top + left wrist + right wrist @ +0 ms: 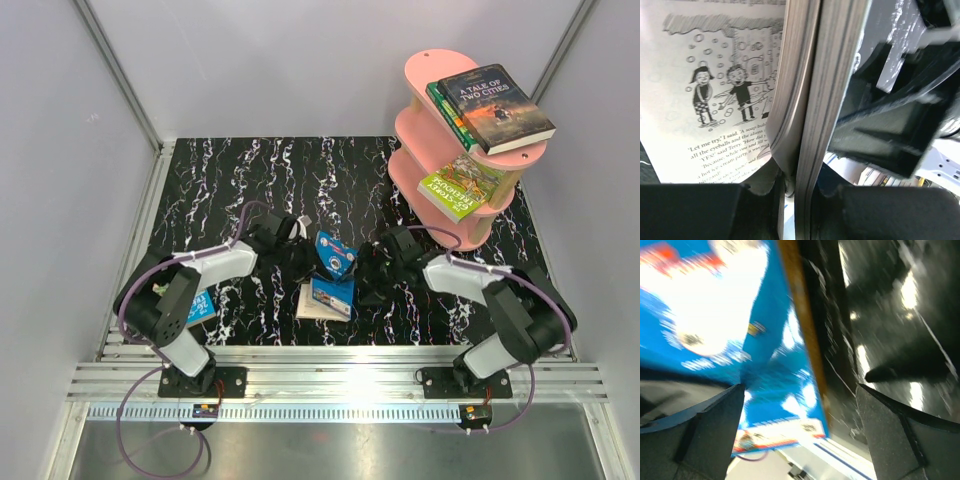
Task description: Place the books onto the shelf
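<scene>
Since the left gripper (797, 205) pinches only some pages of the blue book (333, 275) at mid-table, well short of the shelf (425, 75), I'd have the wide-open right gripper (800, 405) clamp cover and pages together before lifting. Black marbled table (230, 180), plain grey walls (60, 150), a metal rail (330, 380) along the near edge.
</scene>
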Motion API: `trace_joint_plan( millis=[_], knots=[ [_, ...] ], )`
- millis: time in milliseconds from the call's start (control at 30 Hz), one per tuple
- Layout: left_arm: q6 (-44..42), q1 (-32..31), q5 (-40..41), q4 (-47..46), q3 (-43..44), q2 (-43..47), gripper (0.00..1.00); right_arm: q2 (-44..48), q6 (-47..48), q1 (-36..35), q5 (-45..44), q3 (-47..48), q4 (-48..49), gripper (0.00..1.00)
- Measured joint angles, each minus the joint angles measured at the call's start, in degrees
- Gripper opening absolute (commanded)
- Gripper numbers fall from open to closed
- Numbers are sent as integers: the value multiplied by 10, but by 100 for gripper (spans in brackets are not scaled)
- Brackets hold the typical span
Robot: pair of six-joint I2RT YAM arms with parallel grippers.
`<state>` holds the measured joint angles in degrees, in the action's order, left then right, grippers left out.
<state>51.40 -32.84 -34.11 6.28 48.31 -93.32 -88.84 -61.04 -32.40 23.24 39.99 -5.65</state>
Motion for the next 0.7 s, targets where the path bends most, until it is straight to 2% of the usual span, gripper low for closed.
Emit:
trace_joint_plan(
  millis=[167, 333, 433, 567, 600, 633, 700],
  knots=[
    [1, 0, -7, 14, 18, 27, 0, 87, 9, -2, -3, -36, -42, 100],
    [38, 0, -28, -10, 18, 43, 0, 154, -1, 6, 0, -74, -6, 100],
    [81, 1, -44, -68, 9, 47, 0, 210, -30, 14, 5, -118, 61, 100],
    [165, 1, -61, -204, -45, 62, 0, 266, -84, 19, 26, -172, 168, 100],
    [180, 1, -63, -226, -55, 64, 0, 273, -96, 22, 31, -177, 187, 98],
    [198, 1, -66, -248, -66, 64, 0, 278, -105, 24, 35, -180, 204, 87],
    [217, 0, -68, -261, -72, 64, 0, 286, -114, 27, 40, -181, 225, 73]
  ],
)
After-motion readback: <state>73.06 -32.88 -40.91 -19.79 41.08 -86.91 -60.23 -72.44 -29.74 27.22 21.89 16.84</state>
